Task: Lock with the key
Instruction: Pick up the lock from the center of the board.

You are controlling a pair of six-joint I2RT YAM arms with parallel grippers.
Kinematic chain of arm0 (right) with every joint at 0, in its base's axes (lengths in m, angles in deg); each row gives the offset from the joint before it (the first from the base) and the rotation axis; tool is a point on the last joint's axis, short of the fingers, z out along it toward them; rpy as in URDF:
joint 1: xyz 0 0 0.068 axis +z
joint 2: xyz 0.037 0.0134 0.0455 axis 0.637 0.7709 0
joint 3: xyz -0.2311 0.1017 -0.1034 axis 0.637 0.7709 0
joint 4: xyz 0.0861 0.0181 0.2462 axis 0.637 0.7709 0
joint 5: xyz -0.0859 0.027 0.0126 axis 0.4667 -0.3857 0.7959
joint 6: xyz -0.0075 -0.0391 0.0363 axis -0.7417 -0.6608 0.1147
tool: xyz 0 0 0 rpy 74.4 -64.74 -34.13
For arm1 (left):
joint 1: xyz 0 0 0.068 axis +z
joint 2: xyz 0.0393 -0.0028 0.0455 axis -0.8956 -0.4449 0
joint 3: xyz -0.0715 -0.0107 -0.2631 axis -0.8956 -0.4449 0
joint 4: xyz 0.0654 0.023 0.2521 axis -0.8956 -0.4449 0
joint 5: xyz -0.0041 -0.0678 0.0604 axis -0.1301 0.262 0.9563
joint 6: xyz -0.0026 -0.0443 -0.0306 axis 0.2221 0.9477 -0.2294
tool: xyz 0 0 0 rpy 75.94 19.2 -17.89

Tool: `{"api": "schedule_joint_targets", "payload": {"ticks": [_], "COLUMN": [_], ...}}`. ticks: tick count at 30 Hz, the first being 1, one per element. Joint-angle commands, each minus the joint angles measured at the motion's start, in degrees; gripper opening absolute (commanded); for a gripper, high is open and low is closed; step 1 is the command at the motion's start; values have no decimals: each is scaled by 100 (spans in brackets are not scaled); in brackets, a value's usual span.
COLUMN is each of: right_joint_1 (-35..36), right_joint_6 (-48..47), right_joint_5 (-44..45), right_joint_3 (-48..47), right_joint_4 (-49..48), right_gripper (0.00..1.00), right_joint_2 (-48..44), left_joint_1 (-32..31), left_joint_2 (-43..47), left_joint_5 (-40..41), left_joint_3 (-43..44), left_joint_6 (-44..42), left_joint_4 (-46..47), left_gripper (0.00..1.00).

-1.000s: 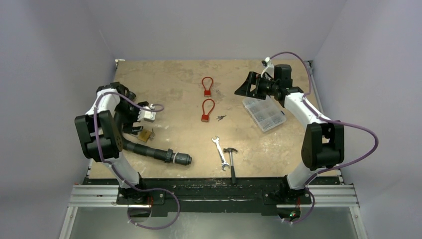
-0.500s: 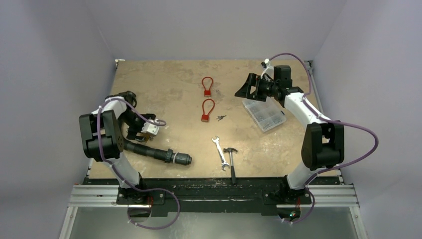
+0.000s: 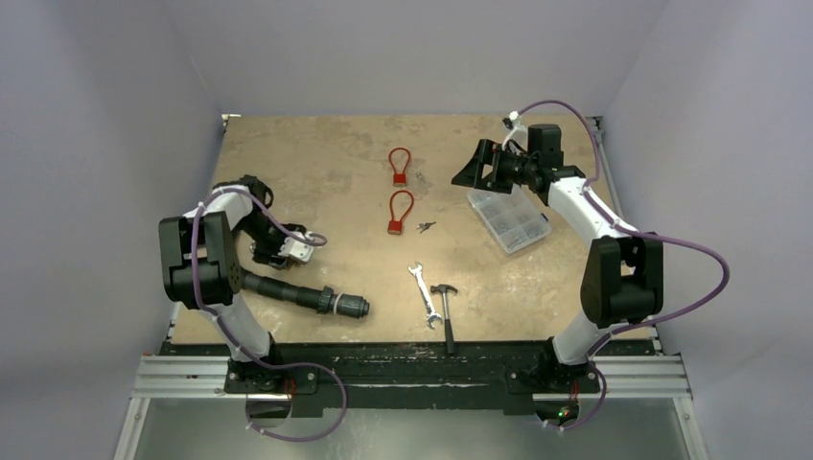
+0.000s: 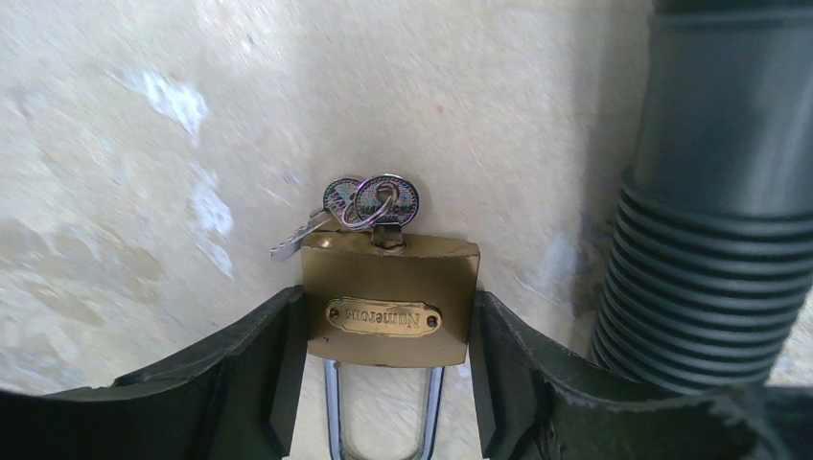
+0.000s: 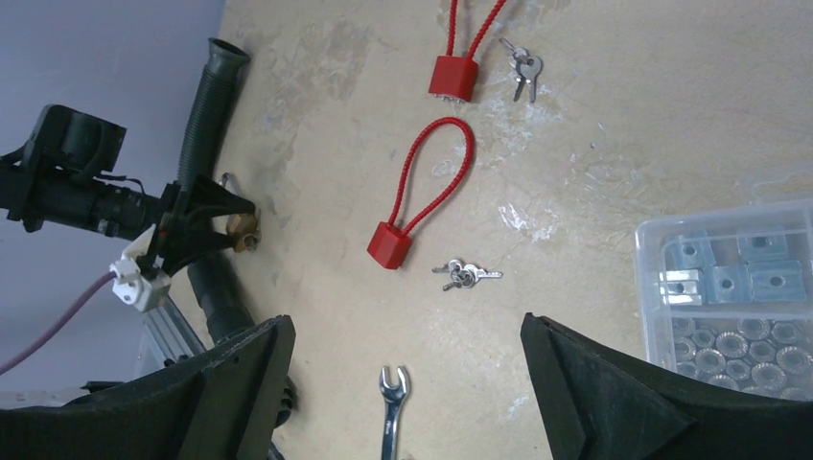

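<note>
From above, the left gripper [image 3: 275,251] is sitting just beyond the black hose [image 3: 288,290], and the right gripper [image 3: 468,172] is hovering well away from it. Left wrist: fingers [image 4: 259,374] are pressing both sides of the brass padlock [image 4: 388,297] — key [image 4: 383,203] inserted — just beside the hose. Right wrist: fingers [image 5: 614,383] are spreading wide, gripping nothing.

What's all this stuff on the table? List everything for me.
brass padlock: one, gold, near left, key bunch in its keyhole
hose: one, black, beside padlock
cable locks: two, red, centre
loose key bunches: two, silver, one beside each cable lock
wrench: one, silver, near centre
hammer: one, beside wrench
parts box: one, clear, right
table: one, tan
left gripper: fingers against padlock's sides
right gripper: open, above table
</note>
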Motion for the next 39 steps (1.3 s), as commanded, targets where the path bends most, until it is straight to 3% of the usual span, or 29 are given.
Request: {"api": "schedule_joint_targets", "payload": {"ticks": [1, 6, 19, 28, 39], "right_joint_1": [-20, 5, 749, 1437, 1720], "right_joint_6": [133, 275, 373, 875, 912], "right_joint_5": [-403, -726, -1137, -1419, -1446], "right_joint_3": [-57, 37, 59, -211, -587], "right_joint_4": [-301, -472, -697, -1268, -1422], "right_gripper": [99, 99, 97, 91, 86], "right_joint_2": [-101, -79, -15, 381, 732], "left_joint_1": [-475, -910, -2395, -3405, -3999], "left_joint_2": [261, 650, 987, 1069, 1015], "left_joint_5": [-845, -1283, -1818, -1588, -1475], "left_joint_3": [193, 337, 1538, 1991, 2286], "left_joint_6": [94, 415, 1908, 2765, 3043], "left_joint_4": [253, 533, 983, 1677, 1989], "left_gripper": [9, 0, 0, 0, 0]}}
